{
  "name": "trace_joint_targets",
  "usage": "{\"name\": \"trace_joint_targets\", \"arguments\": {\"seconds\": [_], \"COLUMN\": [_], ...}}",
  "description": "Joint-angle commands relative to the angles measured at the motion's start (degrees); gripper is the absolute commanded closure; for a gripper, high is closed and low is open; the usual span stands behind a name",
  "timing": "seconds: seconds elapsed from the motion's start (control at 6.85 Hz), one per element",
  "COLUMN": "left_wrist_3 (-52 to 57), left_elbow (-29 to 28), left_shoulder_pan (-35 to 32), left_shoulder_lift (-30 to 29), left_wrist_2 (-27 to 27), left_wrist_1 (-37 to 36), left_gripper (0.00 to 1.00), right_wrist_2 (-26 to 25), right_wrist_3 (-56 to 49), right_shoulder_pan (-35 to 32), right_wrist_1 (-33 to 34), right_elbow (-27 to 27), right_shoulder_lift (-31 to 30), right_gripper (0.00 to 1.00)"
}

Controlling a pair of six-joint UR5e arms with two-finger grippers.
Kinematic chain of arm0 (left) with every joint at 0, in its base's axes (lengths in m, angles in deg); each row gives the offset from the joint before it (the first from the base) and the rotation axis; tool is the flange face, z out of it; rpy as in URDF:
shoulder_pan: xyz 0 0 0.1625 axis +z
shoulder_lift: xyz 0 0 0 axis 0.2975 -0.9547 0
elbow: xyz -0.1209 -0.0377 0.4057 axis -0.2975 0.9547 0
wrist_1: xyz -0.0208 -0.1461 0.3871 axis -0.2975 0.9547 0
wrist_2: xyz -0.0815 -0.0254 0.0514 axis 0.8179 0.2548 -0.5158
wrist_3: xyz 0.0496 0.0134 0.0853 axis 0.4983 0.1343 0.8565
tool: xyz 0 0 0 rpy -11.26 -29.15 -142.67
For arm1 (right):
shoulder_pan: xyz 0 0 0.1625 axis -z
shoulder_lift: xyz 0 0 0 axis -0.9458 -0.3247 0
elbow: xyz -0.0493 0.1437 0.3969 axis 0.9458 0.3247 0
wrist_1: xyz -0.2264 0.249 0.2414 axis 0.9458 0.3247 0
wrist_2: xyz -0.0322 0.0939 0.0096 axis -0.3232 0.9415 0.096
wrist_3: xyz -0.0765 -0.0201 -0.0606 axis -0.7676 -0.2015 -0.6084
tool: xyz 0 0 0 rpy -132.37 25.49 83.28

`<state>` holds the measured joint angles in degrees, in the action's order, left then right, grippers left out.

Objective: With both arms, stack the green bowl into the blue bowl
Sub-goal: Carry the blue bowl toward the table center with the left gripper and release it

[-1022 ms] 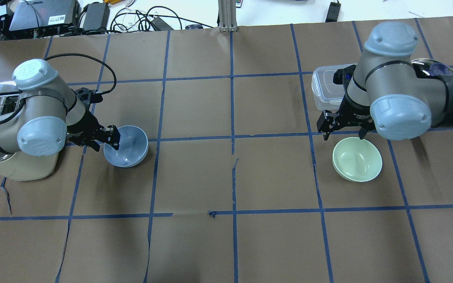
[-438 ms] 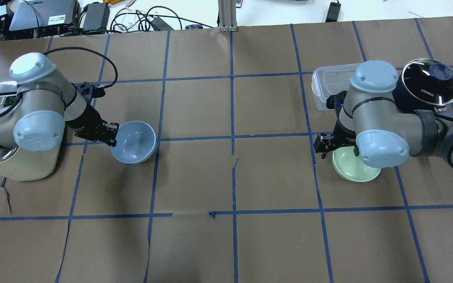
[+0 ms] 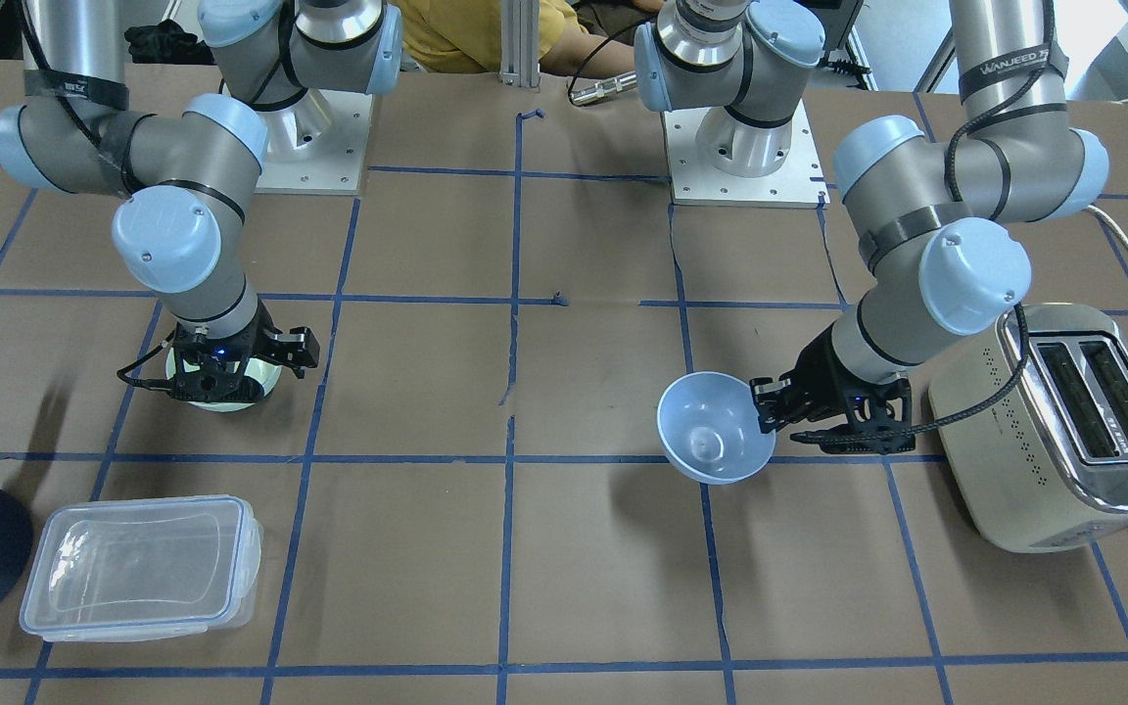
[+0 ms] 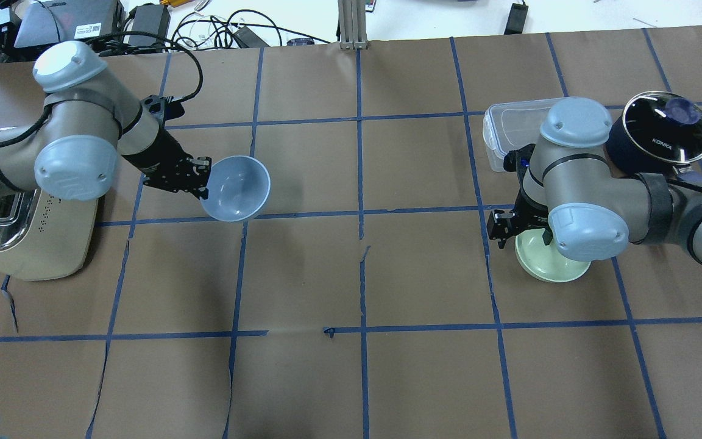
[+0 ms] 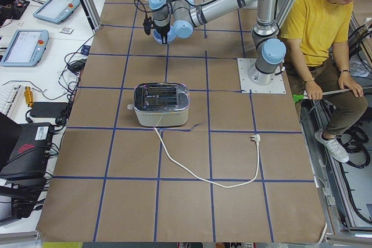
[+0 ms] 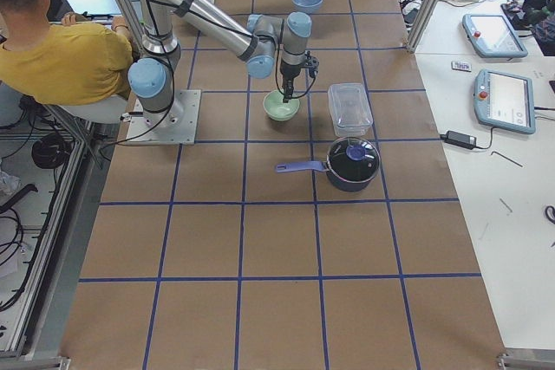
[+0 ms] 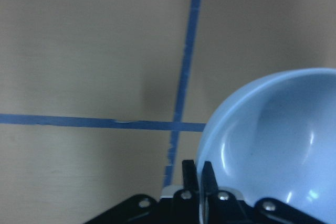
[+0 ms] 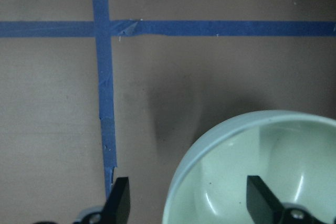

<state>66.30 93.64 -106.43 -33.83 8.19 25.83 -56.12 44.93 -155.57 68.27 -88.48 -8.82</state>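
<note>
The blue bowl (image 4: 238, 186) hangs tilted above the table, held by its rim; it also shows in the front view (image 3: 711, 431) and the left wrist view (image 7: 278, 145). My left gripper (image 4: 203, 182) is shut on that rim. The green bowl (image 4: 543, 262) sits on the table at the right, partly hidden under my right arm. In the right wrist view the green bowl (image 8: 252, 166) lies below my right gripper (image 8: 191, 200). The right gripper is open, with one finger outside the rim and one inside. The right gripper also shows in the overhead view (image 4: 518, 228).
A toaster (image 4: 28, 238) stands at the left edge, behind my left arm. A clear plastic container (image 4: 509, 131) and a dark pot with a glass lid (image 4: 662, 131) stand just beyond the green bowl. A person in yellow (image 6: 61, 58) sits by the robot's base.
My left arm has lifted the blue bowl and carried it away from the toaster toward the table's middle. My right gripper has come down open over the green bowl's rim.
</note>
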Motion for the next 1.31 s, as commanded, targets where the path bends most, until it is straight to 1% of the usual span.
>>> {"name": "trace_joint_targets", "arguments": {"seconds": [0.0,0.15,0.29,0.44,0.58,0.73,0.88,1.02,1.17], "left_wrist_3": [-14.57,-15.66,-15.85,-15.68,-15.50,-15.50,-14.80,-14.80,-14.53], "left_elbow": [-0.51,0.01,1.50,3.17,3.18,3.18,2.92,0.40,-3.20], "left_shoulder_pan": [-10.24,-12.98,-13.53,-13.53,-13.53,-13.62,-13.62,-13.36,-12.40], "left_shoulder_lift": [-3.34,-4.05,-4.32,-4.41,-4.85,-5.11,-5.03,-4.07,-2.67], "left_wrist_2": [2.69,2.44,2.62,2.70,2.70,2.70,2.53,2.62,2.01], "left_wrist_1": [-3.50,-3.60,-3.34,-5.51,-7.97,-7.91,-8.60,-9.65,-6.10], "left_gripper": [1.00,1.00,1.00,1.00,1.00,0.99,0.12,0.02,0.00], "right_wrist_2": [0.37,0.37,0.20,-0.24,-0.33,0.19,0.20,0.11,0.28], "right_wrist_3": [0.02,-0.50,-0.07,0.19,0.28,0.28,1.33,5.60,8.78], "right_shoulder_pan": [0.31,0.23,0.23,0.14,-0.21,-0.47,-1.52,-3.79,-6.08], "right_wrist_1": [0.07,-0.01,-0.19,-0.36,-1.67,-5.95,-11.56,-14.40,-15.38], "right_elbow": [0.18,0.09,0.26,0.96,3.41,6.82,11.21,15.25,17.38], "right_shoulder_lift": [0.35,0.35,0.26,-0.26,-0.44,-0.97,-0.97,-0.45,-0.18], "right_gripper": [0.96,1.00,1.00,1.00,1.00,1.00,1.00,1.00,1.00]}}
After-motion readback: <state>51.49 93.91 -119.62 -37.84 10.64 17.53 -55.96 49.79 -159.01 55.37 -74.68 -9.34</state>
